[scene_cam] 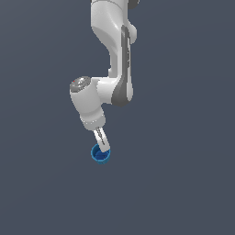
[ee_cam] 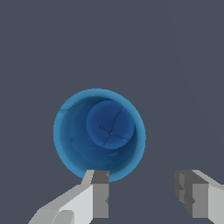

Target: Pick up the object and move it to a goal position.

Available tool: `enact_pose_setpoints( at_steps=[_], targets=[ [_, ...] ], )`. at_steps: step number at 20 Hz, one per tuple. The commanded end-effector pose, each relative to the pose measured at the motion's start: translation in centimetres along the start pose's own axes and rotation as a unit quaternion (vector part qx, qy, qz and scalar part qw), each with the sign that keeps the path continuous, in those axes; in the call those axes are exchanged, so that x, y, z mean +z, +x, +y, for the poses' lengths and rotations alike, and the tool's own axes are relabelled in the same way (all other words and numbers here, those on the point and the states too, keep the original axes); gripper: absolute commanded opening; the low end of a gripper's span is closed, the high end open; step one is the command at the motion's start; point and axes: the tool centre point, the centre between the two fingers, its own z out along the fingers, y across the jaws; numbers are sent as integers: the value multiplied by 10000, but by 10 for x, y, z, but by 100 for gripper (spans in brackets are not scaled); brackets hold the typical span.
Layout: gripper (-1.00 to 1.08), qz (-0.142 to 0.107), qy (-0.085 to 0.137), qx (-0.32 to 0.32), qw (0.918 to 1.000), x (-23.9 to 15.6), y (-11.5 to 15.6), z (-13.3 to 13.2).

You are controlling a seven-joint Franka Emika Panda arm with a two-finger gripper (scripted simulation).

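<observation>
Plain grey floor (scene_cam: 183, 183); pincer (ee_cam: 144, 194) spread, one finger overlapping cup (ee_cam: 74, 135) rim

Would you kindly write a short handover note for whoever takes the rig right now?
Gripper: open, nothing held, fingers apart just above the blue cup.
Cup: upright on the grey floor, hollow side up; in the wrist view one finger overlaps its rim and the other stands clear of it.
Done: approach to the cup.
Left: straddle the wall, close, lift, carry to the goal. No goal marker is visible in either view.
</observation>
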Motion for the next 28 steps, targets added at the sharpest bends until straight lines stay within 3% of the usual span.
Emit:
enact_pose_setpoints(
  at_steps=[1, 10, 26, 27, 28],
  targets=[
    [28, 22, 53, 353, 9994, 3, 7, 2],
    [28, 61, 144, 975, 9951, 8, 20, 6],
    [28, 61, 146, 999, 9949, 39, 20, 6],
    [-100, 61, 146, 999, 9949, 39, 20, 6],
    [-100, 61, 146, 999, 9949, 39, 20, 6]
  ],
)
